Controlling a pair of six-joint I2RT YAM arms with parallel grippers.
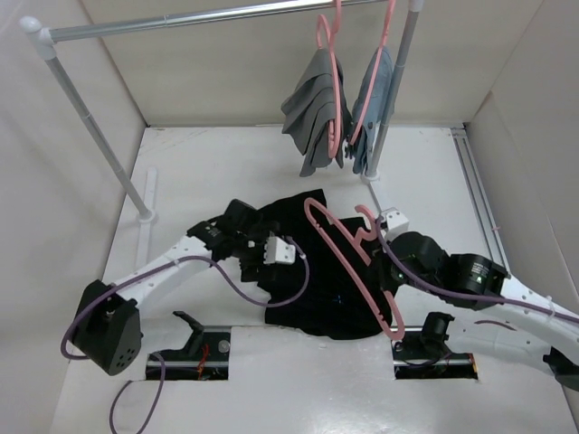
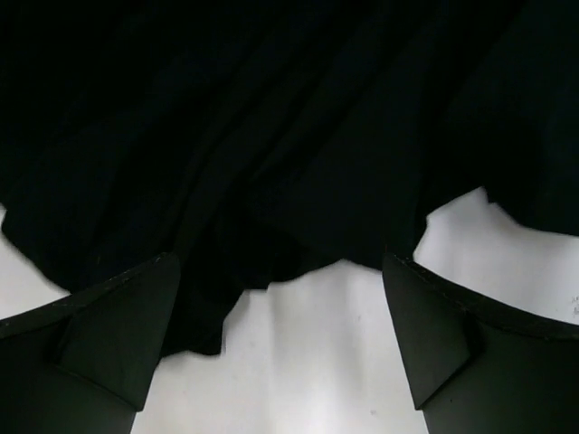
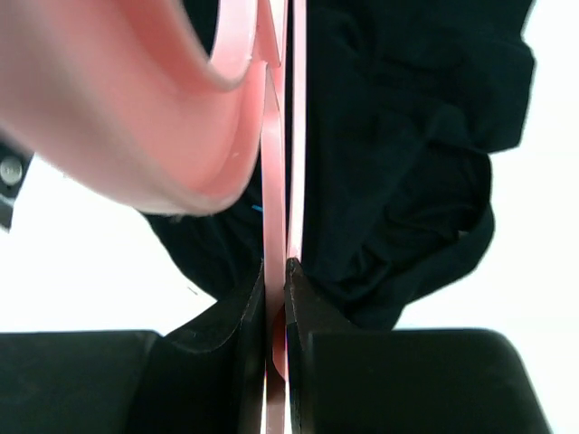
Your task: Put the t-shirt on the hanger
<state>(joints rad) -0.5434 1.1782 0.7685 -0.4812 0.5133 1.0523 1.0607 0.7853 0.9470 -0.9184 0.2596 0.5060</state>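
White table (image 1: 271,172): left claw (image 2: 280,271) gapes over t-shirt (image 2: 271,136); right claw (image 3: 276,271) pinches hanger (image 3: 181,136) (pink).

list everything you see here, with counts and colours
t-shirt: 1, black, crumpled mid-table
hanger: 1, pink, over the t-shirt, in the right tool
hung hangers: 2, pink, on the rail
grey garment: 1, grey, on the left hung hanger
blue-grey garment: 1, blue-grey, on the right hung hanger
rail: 1, silver, across the back
table: 1, white, under everything
left tool: 1, black, open at the t-shirt's edge
right tool: 1, black, shut on the hanger
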